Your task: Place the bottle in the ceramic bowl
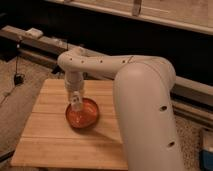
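The ceramic bowl (86, 117), orange-red and shallow, sits on the wooden table (55, 137) near its middle. My gripper (76, 102) points straight down over the bowl's left half, just above its inside. It is shut on the bottle (76, 104), a small whitish thing that hangs upright from it with its lower end at about the bowl's rim height. The arm's big white links cover the right side of the table.
The table's front and left edges drop to a speckled floor. A dark wall with a long rail (45, 45) runs behind the table. A cable and a small dark box (19, 78) lie on the floor at the left.
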Controlling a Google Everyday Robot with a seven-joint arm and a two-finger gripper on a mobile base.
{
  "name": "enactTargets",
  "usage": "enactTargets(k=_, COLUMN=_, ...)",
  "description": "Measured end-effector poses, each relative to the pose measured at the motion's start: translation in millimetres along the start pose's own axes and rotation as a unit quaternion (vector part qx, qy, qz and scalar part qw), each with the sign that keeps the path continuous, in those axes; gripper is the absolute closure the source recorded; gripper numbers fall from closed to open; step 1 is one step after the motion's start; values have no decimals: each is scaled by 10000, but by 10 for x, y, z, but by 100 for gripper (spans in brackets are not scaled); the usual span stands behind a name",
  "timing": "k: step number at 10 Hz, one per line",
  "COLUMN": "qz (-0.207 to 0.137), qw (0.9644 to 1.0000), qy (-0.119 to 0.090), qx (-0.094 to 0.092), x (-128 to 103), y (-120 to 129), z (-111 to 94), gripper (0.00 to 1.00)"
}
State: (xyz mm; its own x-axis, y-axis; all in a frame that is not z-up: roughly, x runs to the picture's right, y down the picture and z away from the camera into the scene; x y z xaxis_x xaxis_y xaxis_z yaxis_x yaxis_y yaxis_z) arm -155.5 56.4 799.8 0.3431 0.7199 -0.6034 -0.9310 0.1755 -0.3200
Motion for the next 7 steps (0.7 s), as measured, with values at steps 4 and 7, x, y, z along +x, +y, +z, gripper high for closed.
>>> enactTargets(k=4, qz=216, qw=9988, qy=379, qx=240, x=59, y=-266, z=387, gripper=81)
enactTargets(k=7, qz=300, qw=9977, qy=547, qx=261, x=88, y=-314, z=525, gripper=53)
